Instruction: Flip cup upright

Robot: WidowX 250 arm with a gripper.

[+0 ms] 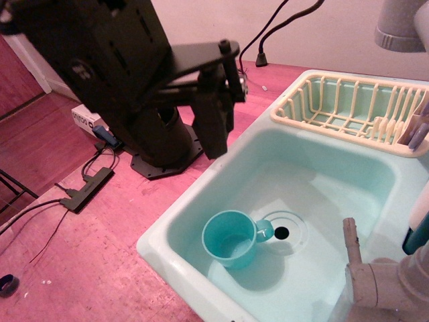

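Pink tabletop (100, 248) is seen around one sink (322, 201); one cup (231, 240) stands upright inside. One end effector (213, 121), raised, holds nothing; its opening cannot be told.

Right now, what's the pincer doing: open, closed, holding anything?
Pincer: raised above the sink, holding nothing; open or closed cannot be told.
Cup: upright in the sink, free of the pincer.

Arm: black, filling the upper left of view. Gripper (216, 127): raised, fingers pointing down, holding nothing; jaw gap not discernible.
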